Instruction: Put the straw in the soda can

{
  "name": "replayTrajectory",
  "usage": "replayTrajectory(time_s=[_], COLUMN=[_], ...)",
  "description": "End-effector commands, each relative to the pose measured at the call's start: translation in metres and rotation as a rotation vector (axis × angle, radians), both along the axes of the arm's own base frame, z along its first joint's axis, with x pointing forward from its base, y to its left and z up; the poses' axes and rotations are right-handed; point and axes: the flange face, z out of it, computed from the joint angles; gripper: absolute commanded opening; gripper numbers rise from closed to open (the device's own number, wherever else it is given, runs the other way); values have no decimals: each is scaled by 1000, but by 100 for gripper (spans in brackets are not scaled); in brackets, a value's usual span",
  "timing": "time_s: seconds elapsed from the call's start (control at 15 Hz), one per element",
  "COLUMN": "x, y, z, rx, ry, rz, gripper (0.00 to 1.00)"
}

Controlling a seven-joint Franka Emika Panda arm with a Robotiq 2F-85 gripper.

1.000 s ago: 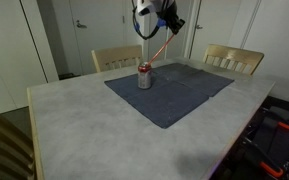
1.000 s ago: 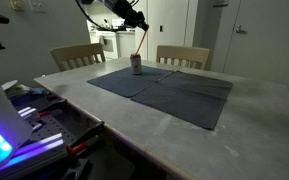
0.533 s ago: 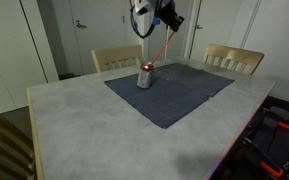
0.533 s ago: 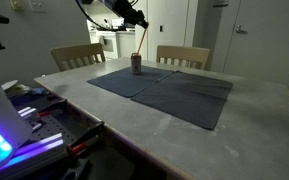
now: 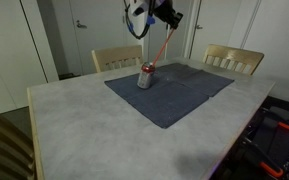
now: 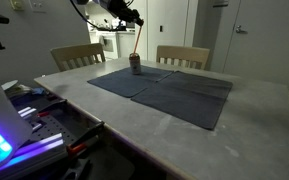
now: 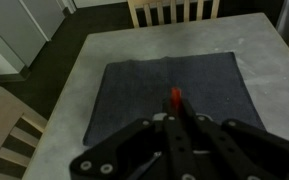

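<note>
Since a second ago the arm [image 5: 136,10] has lifted a little toward 12 o'clock and drawn slightly toward 9 o'clock in an exterior view. The straw's lower end has stayed at the top of the can. The claw [image 5: 170,21] is now close to the upper edge of that picture, with the wrist bent so the fingers angle down toward 4 o'clock.

The claw is clamped on the upper end of the red straw [image 5: 159,48]. The straw slants from the claw at 1 o'clock down to the soda can [image 5: 145,77] at 7 o'clock. In an exterior view from another side, the claw [image 6: 134,21] hangs almost directly over the soda can [image 6: 135,64], and the straw [image 6: 135,42] looks nearly vertical. The lower tip meets the silvery can top, but I cannot tell whether it is inside the opening.

In the wrist view the claw [image 7: 175,120] comes in from 6 o'clock. Its dark fingers are drawn together around the straw [image 7: 175,97], which shows only as a short red stub. The can is hidden.

The can stands tilted on a dark grey cloth mat [image 5: 179,95], near the mat's 10 o'clock corner. The mat lies on the pale bench [image 5: 74,120]. A wooden chair [image 5: 117,57] stands at the bench's far edge, at 11 o'clock from the can.
</note>
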Motion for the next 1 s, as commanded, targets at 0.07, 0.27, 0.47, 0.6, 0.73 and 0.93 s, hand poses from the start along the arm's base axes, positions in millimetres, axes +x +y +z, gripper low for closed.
replayTrajectory(time_s=[0.07, 0.27, 0.47, 0.6, 0.73, 0.93], x=[18, 28, 35, 39, 42, 47], y=[17, 20, 18, 16, 14, 11], z=[-12, -19, -23, -25, -29, -35], rx=[-33, -46, -57, -64, -66, -72], ry=[51, 73, 90, 102, 112, 128], rz=[49, 54, 46, 36, 26, 16], gripper=[2, 2, 2, 2, 2, 2])
